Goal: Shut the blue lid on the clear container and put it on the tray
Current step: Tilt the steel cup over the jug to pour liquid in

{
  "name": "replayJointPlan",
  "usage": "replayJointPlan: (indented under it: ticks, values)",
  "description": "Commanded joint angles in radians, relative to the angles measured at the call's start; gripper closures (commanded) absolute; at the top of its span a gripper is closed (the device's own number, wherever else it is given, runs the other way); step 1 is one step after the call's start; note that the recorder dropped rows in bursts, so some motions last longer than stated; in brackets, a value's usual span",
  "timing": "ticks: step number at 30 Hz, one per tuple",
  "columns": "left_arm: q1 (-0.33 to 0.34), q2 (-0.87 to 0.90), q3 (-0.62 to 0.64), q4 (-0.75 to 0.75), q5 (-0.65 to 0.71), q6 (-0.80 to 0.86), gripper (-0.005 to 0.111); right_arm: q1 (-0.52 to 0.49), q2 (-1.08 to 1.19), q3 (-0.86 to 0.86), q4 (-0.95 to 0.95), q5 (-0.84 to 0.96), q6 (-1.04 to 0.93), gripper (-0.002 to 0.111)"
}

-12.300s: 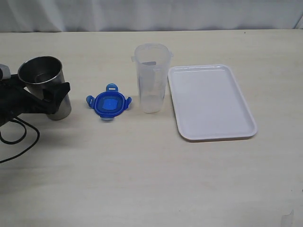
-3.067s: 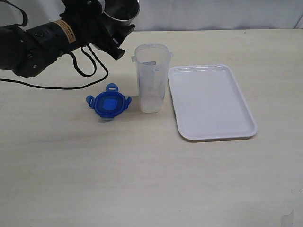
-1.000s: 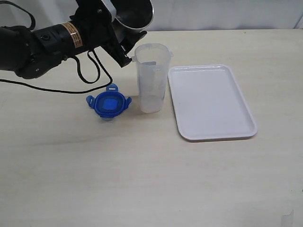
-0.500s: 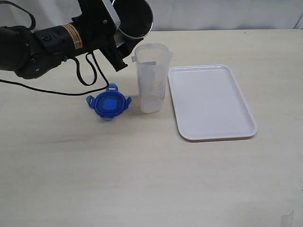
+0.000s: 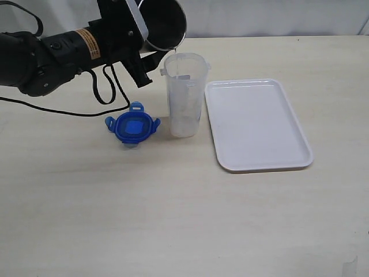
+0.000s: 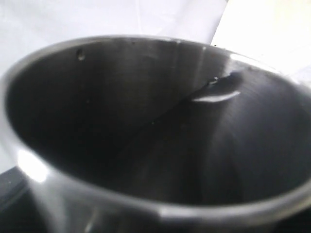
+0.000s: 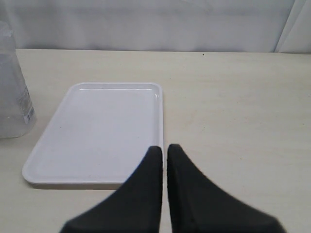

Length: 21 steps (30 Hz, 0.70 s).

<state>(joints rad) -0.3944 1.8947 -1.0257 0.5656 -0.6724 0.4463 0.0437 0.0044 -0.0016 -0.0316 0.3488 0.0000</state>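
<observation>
A grey stainless steel cup (image 5: 164, 26) is gripped by the left gripper (image 5: 142, 45) and held tilted, its mouth over the rim of the tall translucent plastic container (image 5: 185, 98) just under the jaws. A thin stream of liquid is being poured into the container. The container, judged tall and light, could be toppled if the cup's rim is brought down against it. The round bright-blue snap-tab lid (image 5: 134, 127) lies flat below that gripper, beside the container, not yet fitted. The right gripper (image 7: 164, 160) is closed on nothing, with the flat white rectangular tray (image 7: 97, 126) just ahead of it. A pale wood-grain table (image 5: 173, 219) is used as the surface; a white curtain (image 5: 259, 17) is hung behind.
</observation>
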Motion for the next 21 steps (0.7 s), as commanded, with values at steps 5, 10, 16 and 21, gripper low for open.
replayJointPlan:
  ticks: [5,10,16,21]
  values:
    - [-0.001,-0.015,-0.015,-0.039,-0.068,0.025,0.107,-0.006,-0.004,0.002,0.001,-0.003,-0.006,0.104]
    - [-0.001,-0.015,-0.015,-0.039,-0.068,0.031,0.107,-0.006,-0.004,0.002,0.001,-0.003,-0.006,0.104]
    - [-0.001,-0.015,-0.015,-0.039,-0.068,0.055,0.107,-0.006,-0.004,0.002,0.001,-0.003,-0.006,0.104]
    - [-0.001,-0.015,-0.015,-0.039,-0.068,0.058,0.107,-0.006,-0.004,0.002,0.001,-0.003,-0.006,0.104]
